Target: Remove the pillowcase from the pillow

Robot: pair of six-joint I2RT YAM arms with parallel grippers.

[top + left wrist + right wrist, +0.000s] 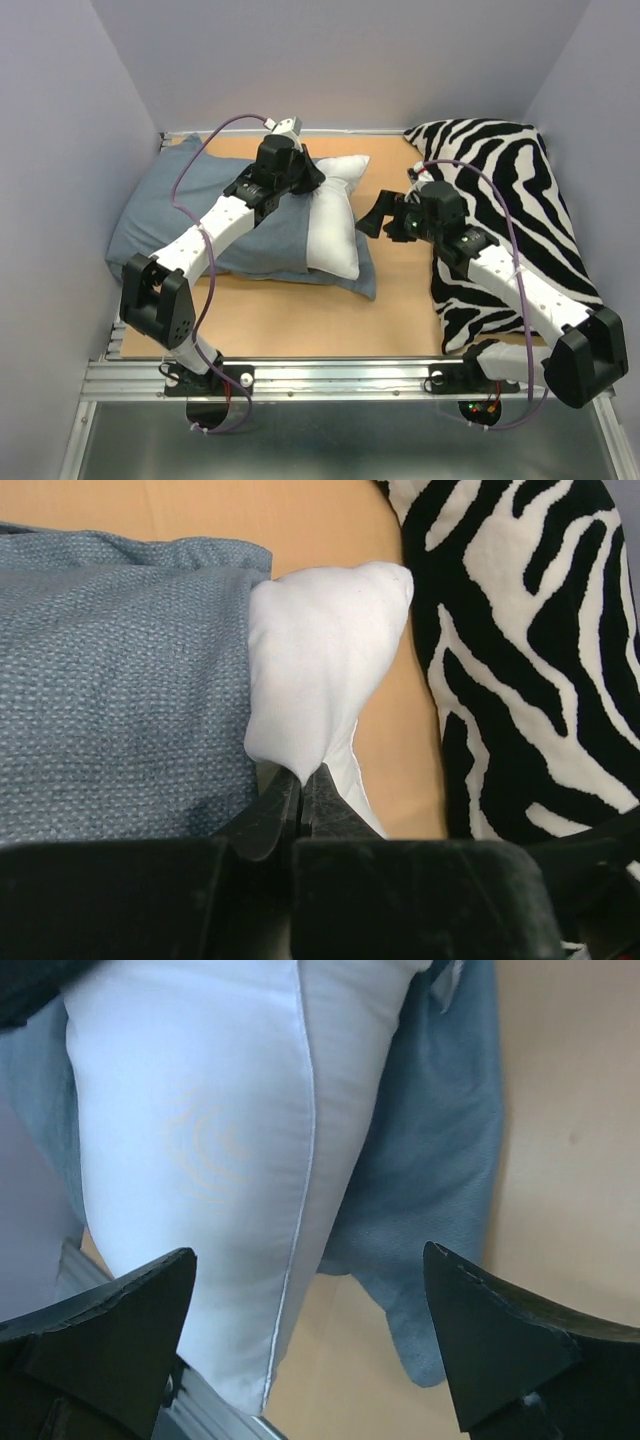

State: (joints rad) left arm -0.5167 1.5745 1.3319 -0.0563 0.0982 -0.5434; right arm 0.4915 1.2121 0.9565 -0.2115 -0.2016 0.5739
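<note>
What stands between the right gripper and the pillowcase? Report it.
Nothing visible does. The right gripper, fingers open, faces the pillowcase edge bunched beside the pillow at its bare white end, with only bare table in the gap. The left gripper pinches the pillow farther back, off that path.

A black-and-white zebra cushion (510,210) fills the 3 o'clock side of the counter (300,315) in the top view. It runs from the far corner at 1 o'clock down to about 4 o'clock, and its near end comes close to the metal rail (330,375) bordering the counter at 6 o'clock. The counter is tan and matte. Pale lilac walls (340,60) enclose it at 9, 12 and 3 o'clock.
</note>
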